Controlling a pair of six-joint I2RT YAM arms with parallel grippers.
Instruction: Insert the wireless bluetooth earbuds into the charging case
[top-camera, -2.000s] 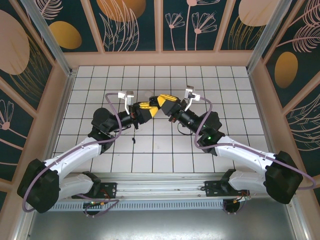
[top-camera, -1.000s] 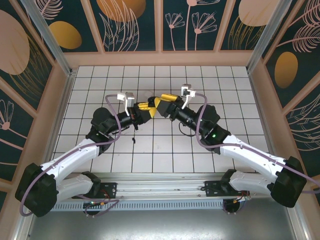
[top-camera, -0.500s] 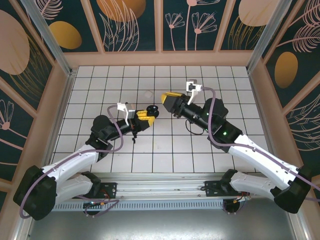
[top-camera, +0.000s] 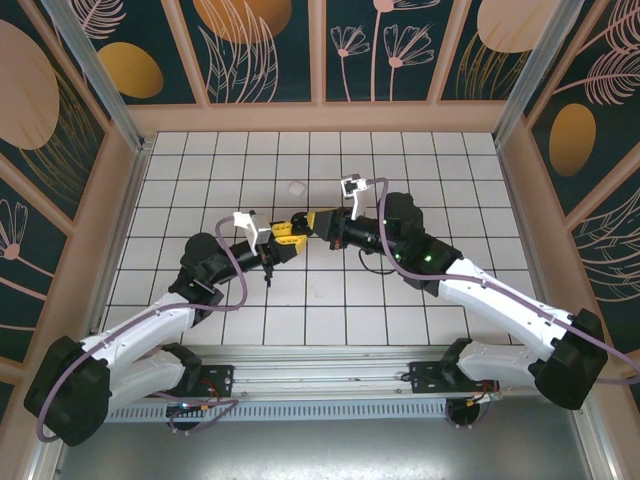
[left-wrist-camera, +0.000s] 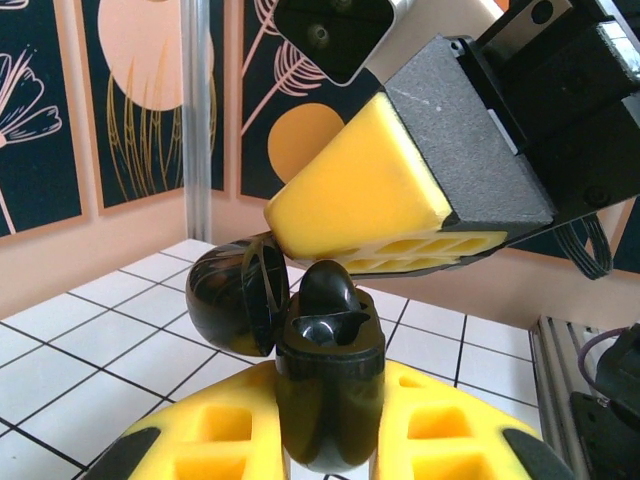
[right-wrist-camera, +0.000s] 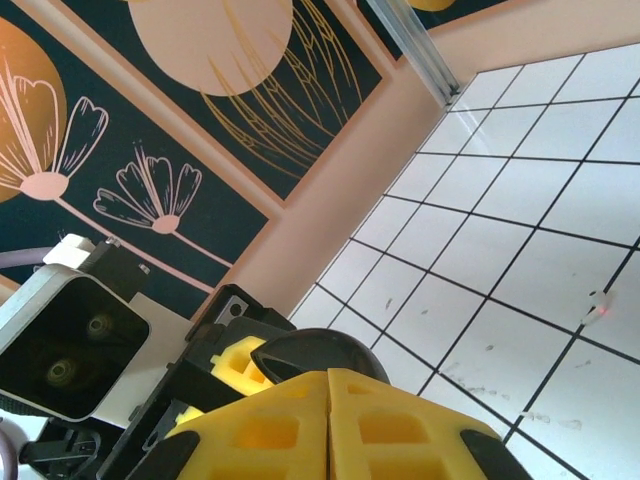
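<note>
arms (top-camera: 150, 325): white shells, black joints | cables (top-camera: 244, 283): purple | claw pads (left-wrist-camera: 360, 200): yellow foam, square cut-outs

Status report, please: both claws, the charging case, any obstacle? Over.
Left claw shut on open charging case. Right claw shut, close above it. Small white piece loose on tiles, well clear.

Bright, even light from overhead, no hard shadows.

Top view: white tiled table floor (top-camera: 420, 160) uniformly lit. Faint soft shade under the white-and-black robot arms (top-camera: 150, 325). Side walls lean outward, a wide-lens bend towards the edges.

Left wrist view: glossy black open charging case (left-wrist-camera: 328, 390) shows a pale sheen on lid and rim. Left yellow foam fingers (left-wrist-camera: 200, 440) at the bottom edge are slightly soft.

Right wrist view: right yellow foam fingers (right-wrist-camera: 400, 430) close to the lens are soft. Tile lines crisp, frame tilted.
</note>
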